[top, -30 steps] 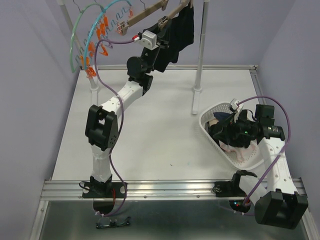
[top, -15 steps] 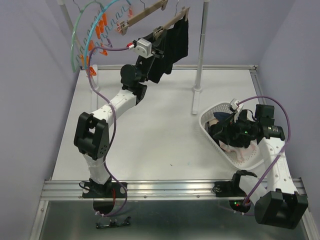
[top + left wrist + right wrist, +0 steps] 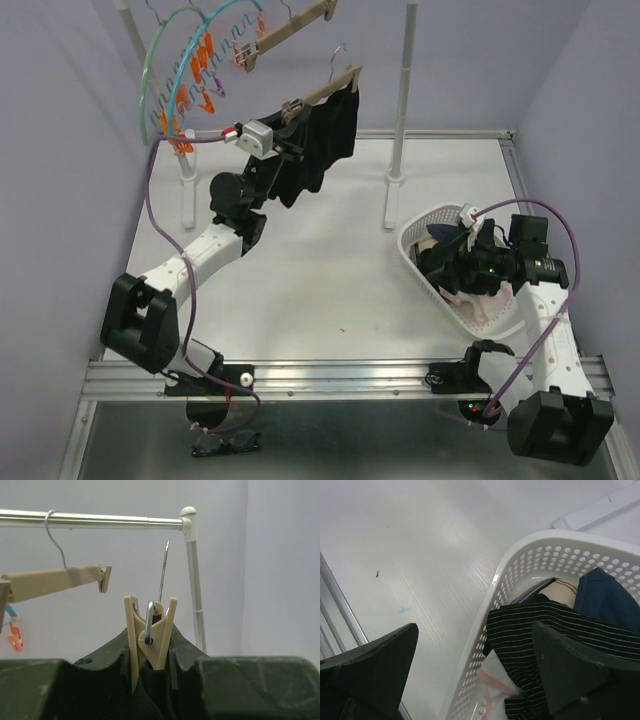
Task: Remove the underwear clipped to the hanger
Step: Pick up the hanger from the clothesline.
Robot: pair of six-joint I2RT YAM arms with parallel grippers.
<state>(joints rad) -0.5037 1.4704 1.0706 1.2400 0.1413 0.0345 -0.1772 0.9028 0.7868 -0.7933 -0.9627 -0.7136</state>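
My left gripper (image 3: 283, 140) is shut on the beige clip (image 3: 149, 632) of a wooden hanger (image 3: 326, 89). Black underwear (image 3: 325, 140) hangs from that hanger and bunches between my fingers in the left wrist view (image 3: 156, 692). The hanger's wire hook (image 3: 164, 567) sits just below the rail (image 3: 100, 520). My right gripper (image 3: 455, 255) is open and empty, hovering over the white basket (image 3: 415, 262). That basket (image 3: 492, 605) holds a black striped garment (image 3: 550, 630), a navy one (image 3: 607, 597) and a pale pink-white one (image 3: 497, 682).
The metal rack's right pole (image 3: 404, 100) stands on the table behind the basket. A second wooden hanger (image 3: 296, 21) and teal hangers with orange clips (image 3: 190, 75) hang at the back left. Purple walls close both sides.
My left arm has drawn back to the left and down, carrying the hanger and black underwear away from the rail. The right arm has stayed over the basket.
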